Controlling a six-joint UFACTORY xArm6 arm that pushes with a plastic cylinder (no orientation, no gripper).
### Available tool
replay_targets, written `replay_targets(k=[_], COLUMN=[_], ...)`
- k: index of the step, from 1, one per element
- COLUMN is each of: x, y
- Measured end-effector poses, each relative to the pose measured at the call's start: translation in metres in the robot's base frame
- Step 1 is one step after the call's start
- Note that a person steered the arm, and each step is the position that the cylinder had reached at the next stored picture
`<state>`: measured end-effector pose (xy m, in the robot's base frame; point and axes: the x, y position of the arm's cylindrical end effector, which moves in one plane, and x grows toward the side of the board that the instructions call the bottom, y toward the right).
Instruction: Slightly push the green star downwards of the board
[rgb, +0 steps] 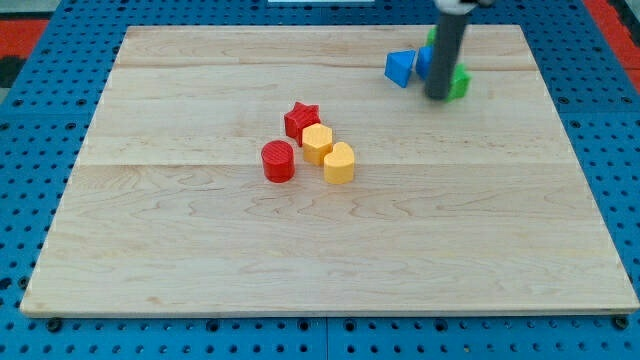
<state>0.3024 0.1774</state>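
My tip (438, 97), a bare rod end with nothing to open or close, rests on the board (330, 250) at its far right. A green block (459, 84), its shape mostly hidden, touches the rod's right side; a blue block (401, 68) sits just left. Red star (301, 118), red cylinder (278, 161) and two yellow blocks (328, 154) cluster mid-board.

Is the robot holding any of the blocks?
No, nothing is held. My tip only pushes. It stands among the blocks at the view's top right, just left of a green block and right of a blue block.
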Motion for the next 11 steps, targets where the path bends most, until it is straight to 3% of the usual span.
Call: replay_targets(k=[1,2,3,4,5,6,7,8,11], x=[-0.032,-0.038,-0.03,0.012,-0.04,-0.081,-0.098,-0.111,-0.098], y=[0.047,0.075,0.077,0.106,0.168,0.131,0.047,0.013,0.034])
